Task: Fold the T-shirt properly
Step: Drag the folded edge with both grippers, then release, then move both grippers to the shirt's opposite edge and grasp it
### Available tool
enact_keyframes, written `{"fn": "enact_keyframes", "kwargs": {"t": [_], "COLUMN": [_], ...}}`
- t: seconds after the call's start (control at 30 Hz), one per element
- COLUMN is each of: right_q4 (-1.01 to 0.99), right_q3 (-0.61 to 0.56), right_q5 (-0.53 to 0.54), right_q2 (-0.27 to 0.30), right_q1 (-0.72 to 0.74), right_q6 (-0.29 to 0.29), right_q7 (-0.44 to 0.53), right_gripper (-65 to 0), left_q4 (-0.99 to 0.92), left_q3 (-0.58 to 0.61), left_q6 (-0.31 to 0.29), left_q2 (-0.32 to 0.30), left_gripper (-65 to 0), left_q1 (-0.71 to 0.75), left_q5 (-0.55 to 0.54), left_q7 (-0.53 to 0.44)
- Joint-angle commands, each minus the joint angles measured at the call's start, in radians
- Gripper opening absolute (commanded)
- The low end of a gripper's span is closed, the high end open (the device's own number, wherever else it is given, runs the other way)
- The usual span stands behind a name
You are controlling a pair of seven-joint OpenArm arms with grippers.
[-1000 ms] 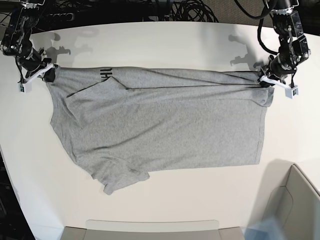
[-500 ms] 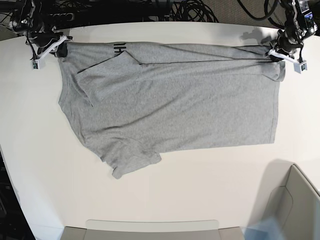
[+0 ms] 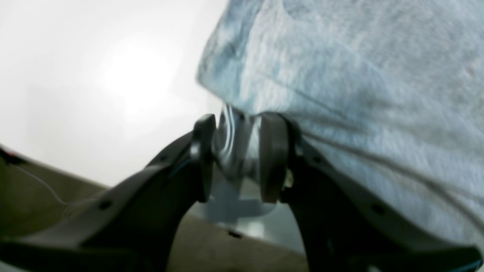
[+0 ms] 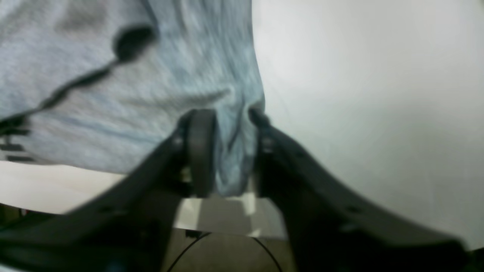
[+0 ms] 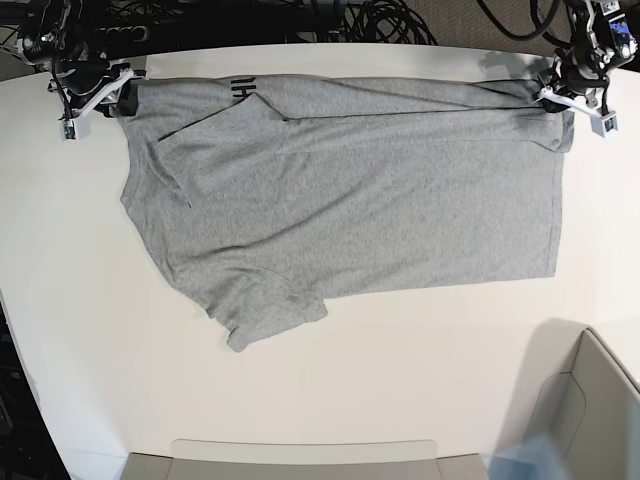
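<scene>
The heather-grey T-shirt point(image 5: 350, 200) lies spread on the white table point(image 5: 400, 400), plain side up, with its far edge folded over and a bit of black lettering point(image 5: 240, 90) showing. My left gripper point(image 5: 560, 100) is opening at the shirt's far right corner; the left wrist view shows its fingers point(image 3: 272, 158) apart around bunched grey cloth point(image 3: 359, 75). My right gripper point(image 5: 112, 92) is opening at the far left corner; the right wrist view shows cloth point(image 4: 132, 94) between its fingers point(image 4: 200, 147). One sleeve point(image 5: 270, 315) sticks out at the near left.
Black cables point(image 5: 380, 20) lie behind the table's far edge. A grey bin point(image 5: 590, 420) stands at the near right, and a tray edge point(image 5: 300, 455) runs along the table's front.
Both grippers have pulled the shirt's far edge further toward the back of the table. The whole shirt has slid with them and lies flatter.
</scene>
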Motion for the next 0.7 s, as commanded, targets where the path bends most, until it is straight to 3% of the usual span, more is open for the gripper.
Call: {"fn": "enact_keyframes", "kwargs": {"t": [0.0,0.23,0.4,0.57,0.67], "right_q4": [0.044,0.153,0.157,-0.010,-0.174], "right_q3": [0.009,0.090,0.126,-0.057,-0.168], "right_q5": [0.011,0.011,0.003,-0.089,-0.217], "right_q2": [0.014,-0.010,0.011,0.071,0.043], "right_q1": [-0.007,0.005,0.177,0.508,0.688], "right_q6": [-0.001,-0.001,-0.001,-0.004,-0.004], "right_q7": [0.018,0.014,0.012,-0.098,-0.100], "right_gripper": [-41.4,-40.3,-40.3,-40.3,-40.3], "left_q4": [0.035,0.087,0.138,0.144,0.142], "left_q3": [-0.008,-0.037,-0.156,-0.155,-0.155], "left_q6": [0.001,0.005,0.003,0.003,0.003], "left_q2": [-0.017,-0.017,0.000,0.003,0.003], "left_gripper": [-45.9,-47.0,-47.0,-47.0,-47.0], "left_q1": [0.005,0.004,-0.024,-0.164,-0.248], "left_q5": [-0.005,-0.004,-0.008,-0.005,-0.005], "left_q7": [-0.010,0.014,0.021,0.073,0.172]}}
